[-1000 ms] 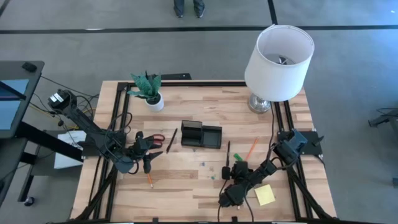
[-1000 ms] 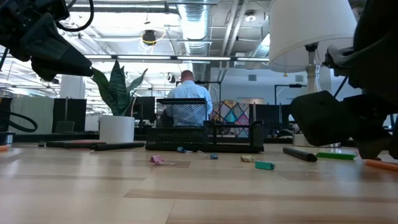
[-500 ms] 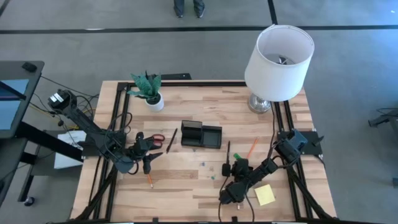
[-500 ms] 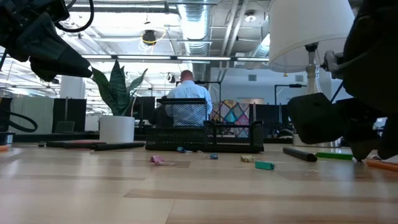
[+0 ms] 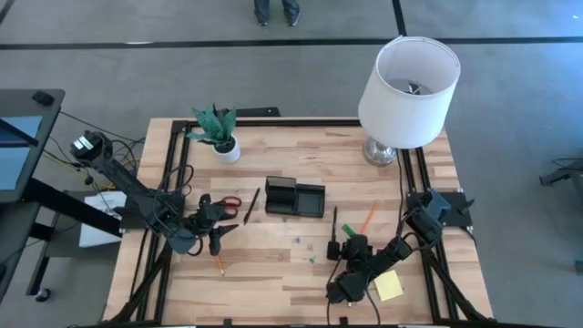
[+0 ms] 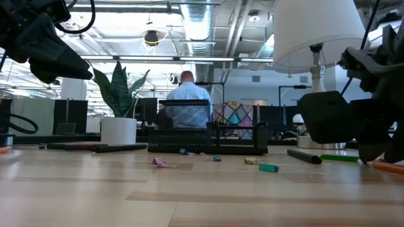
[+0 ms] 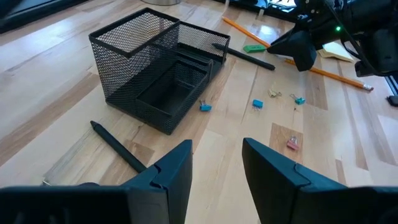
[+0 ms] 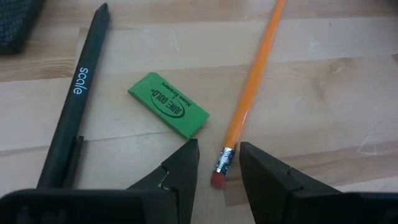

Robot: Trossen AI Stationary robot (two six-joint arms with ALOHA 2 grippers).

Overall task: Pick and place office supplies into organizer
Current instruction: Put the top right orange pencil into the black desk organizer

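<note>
My right gripper (image 8: 219, 163) is open and low over the table at the near right (image 5: 355, 240). Its fingers stand on either side of the eraser end (image 8: 218, 177) of an orange pencil (image 8: 252, 87) without touching it. A green eraser (image 8: 169, 103) and a black pen (image 8: 73, 106) lie flat beside it. The black mesh organizer (image 5: 294, 197) stands mid-table. My left gripper (image 7: 217, 163) waits open at the left (image 5: 217, 221), near the red-handled scissors (image 5: 232, 202) and another black pen (image 7: 118, 146). A yellow sticky-note pad (image 5: 389, 286) lies partly under my right arm.
A potted plant (image 5: 219, 132) stands at the far left and a white-shaded lamp (image 5: 407, 87) at the far right. Small clips (image 7: 257, 103) are scattered in front of the organizer. A second orange pencil (image 5: 219, 264) lies near the left front.
My right gripper has shifted a little toward the table's right edge and sunk slightly over the pencil's eraser end. No object on the table has moved.
</note>
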